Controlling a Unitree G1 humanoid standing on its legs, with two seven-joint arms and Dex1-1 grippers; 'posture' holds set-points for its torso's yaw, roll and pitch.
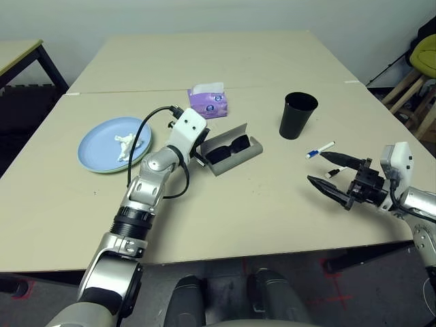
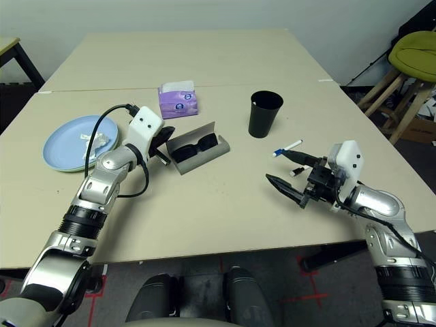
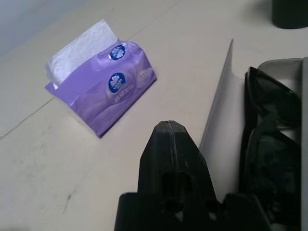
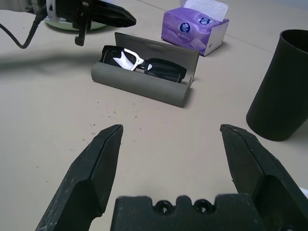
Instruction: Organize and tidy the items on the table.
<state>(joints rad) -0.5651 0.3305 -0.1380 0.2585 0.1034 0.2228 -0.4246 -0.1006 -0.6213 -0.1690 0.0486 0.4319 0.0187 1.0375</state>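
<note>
And here we are in what looks like a lab or plain workroom: big bare laminate table [image 1: 225, 225] in the middle, grey floor [image 1: 340, 286] at six o'clock, marked with red tape [image 1: 334, 281]! Plain pale wall [image 1: 204, 15] up at twelve, another table [image 1: 17, 54] at ten, and a green-seated stool [image 2: 415, 53] with wooden legs at two.

The right jaws [image 2: 286, 176] partly cover the pens [image 2: 298, 171] just beside them. The black cup [image 4: 281, 86], ahead of those jaws, is cut off by the right wrist view's edge. Beside the left jaws [image 3: 174, 159], the glasses case [image 3: 224, 139] is cut off too.
</note>
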